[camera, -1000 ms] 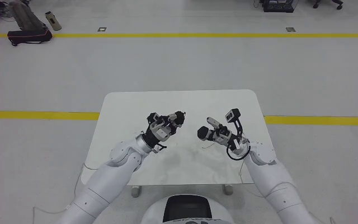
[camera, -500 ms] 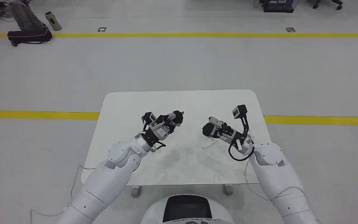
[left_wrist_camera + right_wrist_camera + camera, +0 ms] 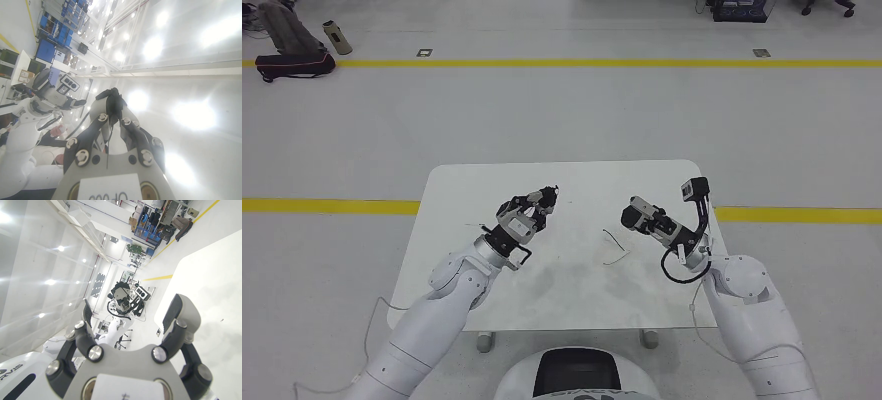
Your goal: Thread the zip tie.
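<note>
The zip tie (image 3: 615,249), a thin pale curved strip, lies on the white table (image 3: 562,290) between the two arms. My right gripper (image 3: 631,212) hovers to the right of it and a little farther back, apart from it. In the right wrist view this gripper (image 3: 132,308) is open, with nothing between its ridged pads (image 3: 170,311). My left gripper (image 3: 549,192) is held above the table to the left of the tie. Its fingers are shut in the left wrist view (image 3: 113,96), and a thin dark strand I cannot identify runs down between them.
The table's rounded far corner (image 3: 189,258) shows past the right gripper. The left arm's gripper (image 3: 122,294) appears farther off in the right wrist view. Bare tabletop surrounds the tie. Yellow floor lines (image 3: 332,206) cross behind the table.
The right gripper has drawn back to the right, away from the tie, which stays on the table. The left gripper has shifted left and toward the far edge.
</note>
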`<state>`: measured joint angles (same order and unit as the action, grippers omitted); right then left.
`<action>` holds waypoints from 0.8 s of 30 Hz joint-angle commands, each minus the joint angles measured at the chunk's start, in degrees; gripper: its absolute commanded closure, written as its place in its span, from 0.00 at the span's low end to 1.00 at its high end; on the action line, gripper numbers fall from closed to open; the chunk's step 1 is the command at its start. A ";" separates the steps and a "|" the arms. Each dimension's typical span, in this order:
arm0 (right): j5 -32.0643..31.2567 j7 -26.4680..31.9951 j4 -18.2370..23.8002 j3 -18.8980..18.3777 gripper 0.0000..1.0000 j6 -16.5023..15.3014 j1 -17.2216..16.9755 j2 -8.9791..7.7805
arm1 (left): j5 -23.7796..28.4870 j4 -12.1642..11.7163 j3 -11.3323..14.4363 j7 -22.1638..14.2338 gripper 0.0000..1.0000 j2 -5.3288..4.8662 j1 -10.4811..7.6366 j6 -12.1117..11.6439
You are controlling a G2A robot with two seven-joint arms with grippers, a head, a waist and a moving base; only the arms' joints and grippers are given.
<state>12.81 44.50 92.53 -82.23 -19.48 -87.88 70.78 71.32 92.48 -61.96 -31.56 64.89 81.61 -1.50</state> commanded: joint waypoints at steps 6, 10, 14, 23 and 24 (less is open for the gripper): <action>-0.46 -1.21 0.47 0.16 0.00 0.00 -0.09 0.01 | 2.94 0.34 -0.03 0.71 1.00 0.19 0.25 0.73; -1.42 -2.62 1.87 -0.74 0.00 0.00 -0.72 -0.18 | 9.34 0.95 -1.44 0.10 1.00 0.34 0.86 3.40; -1.79 -4.40 3.42 -2.21 0.00 0.00 -1.81 -0.33 | 14.91 1.91 -2.88 -1.01 1.00 0.33 2.00 7.01; -2.70 -7.55 6.96 -4.09 0.00 0.00 -4.68 -0.36 | 16.46 3.76 -5.03 -1.30 1.00 0.08 4.02 9.61; -2.70 -7.55 6.96 -4.09 0.00 0.00 -4.68 -0.36 | 16.46 3.76 -5.03 -1.30 1.00 0.08 4.02 9.61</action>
<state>10.11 36.91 99.55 -86.33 -19.48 -92.60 70.42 87.73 96.27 -67.02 -32.86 64.97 85.66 8.12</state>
